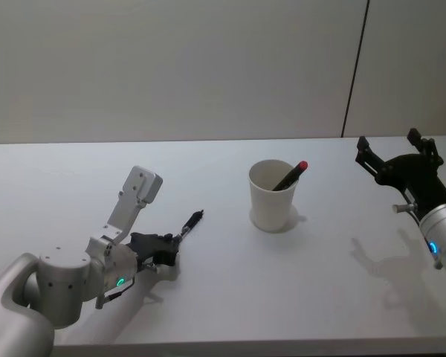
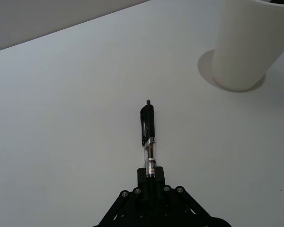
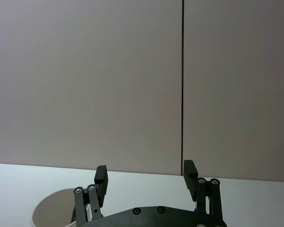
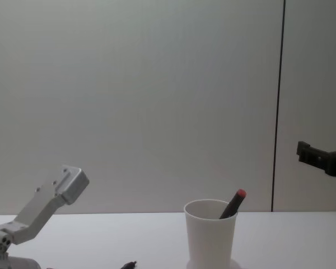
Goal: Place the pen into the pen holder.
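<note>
A black pen point(image 1: 189, 224) points away from me toward the pen holder, its writing end pinched in my left gripper point(image 1: 171, 247), which is shut on it low over the white table. In the left wrist view the pen point(image 2: 148, 132) juts out from the closed fingers point(image 2: 151, 176), with the pen holder point(image 2: 248, 42) ahead and to one side. The pen holder point(image 1: 273, 195) is a white paper cup standing upright at mid-table, with a red-tipped pen point(image 1: 293, 175) leaning inside it. My right gripper point(image 1: 388, 141) hangs open and empty in the air, to the right of the cup.
The white table point(image 1: 230, 297) is bare around the cup. A grey wall with a dark vertical seam point(image 1: 354, 67) stands behind the table. The table's front edge runs close below my left arm point(image 1: 52, 286).
</note>
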